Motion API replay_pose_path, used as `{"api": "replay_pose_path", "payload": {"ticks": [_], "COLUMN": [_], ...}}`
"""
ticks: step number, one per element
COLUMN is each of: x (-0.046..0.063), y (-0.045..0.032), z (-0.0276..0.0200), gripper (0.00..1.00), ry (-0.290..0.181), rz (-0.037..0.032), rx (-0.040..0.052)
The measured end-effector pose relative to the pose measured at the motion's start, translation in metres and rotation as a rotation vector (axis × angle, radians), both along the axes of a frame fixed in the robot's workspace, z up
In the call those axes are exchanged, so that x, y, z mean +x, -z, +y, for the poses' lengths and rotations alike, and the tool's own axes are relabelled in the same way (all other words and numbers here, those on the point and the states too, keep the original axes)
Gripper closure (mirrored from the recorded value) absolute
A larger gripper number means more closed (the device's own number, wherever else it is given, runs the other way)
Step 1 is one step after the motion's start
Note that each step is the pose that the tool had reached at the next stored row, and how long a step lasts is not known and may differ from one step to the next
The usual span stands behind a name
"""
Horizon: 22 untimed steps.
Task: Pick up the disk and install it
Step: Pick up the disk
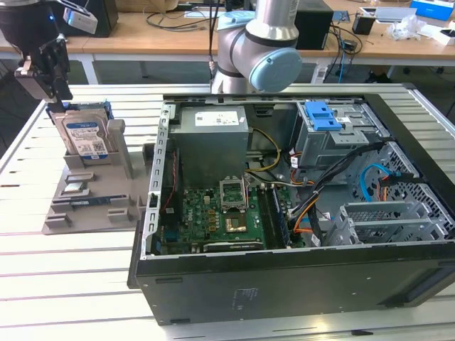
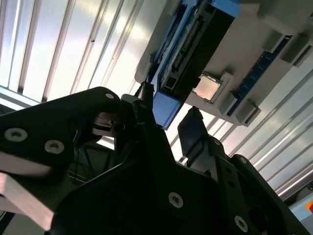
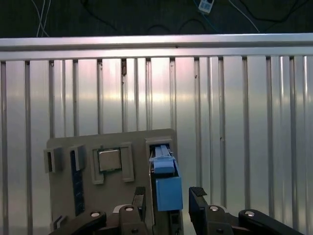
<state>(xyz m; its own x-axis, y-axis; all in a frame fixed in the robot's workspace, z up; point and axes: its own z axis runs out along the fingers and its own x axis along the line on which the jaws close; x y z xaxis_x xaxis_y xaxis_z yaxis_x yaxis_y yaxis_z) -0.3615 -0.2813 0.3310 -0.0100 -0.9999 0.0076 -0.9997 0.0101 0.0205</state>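
The disk [image 1: 84, 135] stands upright on its edge in a slot of the grey holder [image 1: 85, 206], at the exterior view's left; its white-and-blue label faces the camera and blue plastic edges it. My gripper [image 1: 58, 96] hangs just above the disk's top edge, open. In both wrist views the two black fingers straddle the disk's blue-edged top without touching it: gripper [image 3: 168, 198] over the disk [image 3: 166, 188].
An open computer case [image 1: 284, 284] lies to the right of the holder, with a grey power-supply box [image 1: 213, 135], a motherboard [image 1: 220, 217] and a metal drive cage with a blue latch [image 1: 321, 115]. The holder also carries a processor chip [image 3: 110, 160]. The table [image 1: 71, 277] is slatted metal.
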Motion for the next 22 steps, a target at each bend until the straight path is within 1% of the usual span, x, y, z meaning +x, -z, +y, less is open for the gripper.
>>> {"api": "replay_pose_path", "payload": {"ticks": [3, 8, 16, 18, 19, 22], "x": [0.000, 0.000, 0.000, 0.000, 0.000, 0.000], "y": [0.0087, 0.0180, 0.0306, 0.0342, 0.0376, 0.0420], "z": [0.0007, 0.0008, 0.0008, 0.0008, 0.0008, -0.0002], "gripper": [0.52, 0.52, 0.52, 0.52, 0.52, 0.52], "ry": [-0.020, -0.036, -0.057, -0.059, -0.060, -0.059], "rz": [0.0000, 0.0000, 0.0001, 0.0000, 0.0000, 0.0001], "rx": [0.0000, 0.0000, -0.0002, -0.0001, -0.0002, -0.0002]}}
